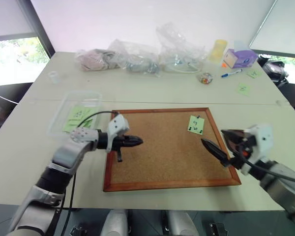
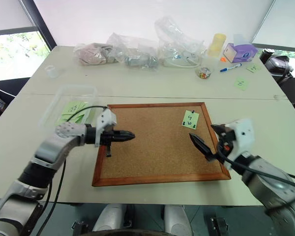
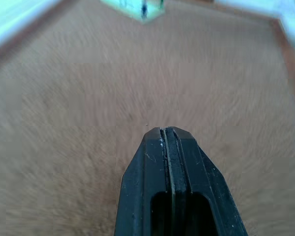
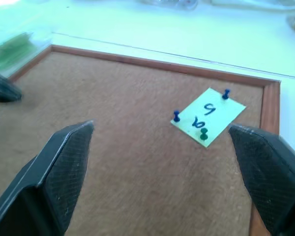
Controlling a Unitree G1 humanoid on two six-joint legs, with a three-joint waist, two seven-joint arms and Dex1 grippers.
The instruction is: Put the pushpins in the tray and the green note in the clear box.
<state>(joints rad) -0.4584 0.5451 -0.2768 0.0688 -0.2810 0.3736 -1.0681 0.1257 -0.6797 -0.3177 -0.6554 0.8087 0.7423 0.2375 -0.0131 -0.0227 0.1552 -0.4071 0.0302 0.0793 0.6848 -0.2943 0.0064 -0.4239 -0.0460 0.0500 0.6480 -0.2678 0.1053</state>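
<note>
"9" on green note (image 4: 208, 116)

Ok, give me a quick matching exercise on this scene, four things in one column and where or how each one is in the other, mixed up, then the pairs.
Things:
1. green note
2. left tool
3. right tool
4. clear box

States:
A. shut, over the cork board
B. on the table beside the board, holding green notes
C. pinned to the board by pushpins
D. open, pointed toward the pinned note

Pairs: 1-C, 2-A, 3-D, 4-B
</note>
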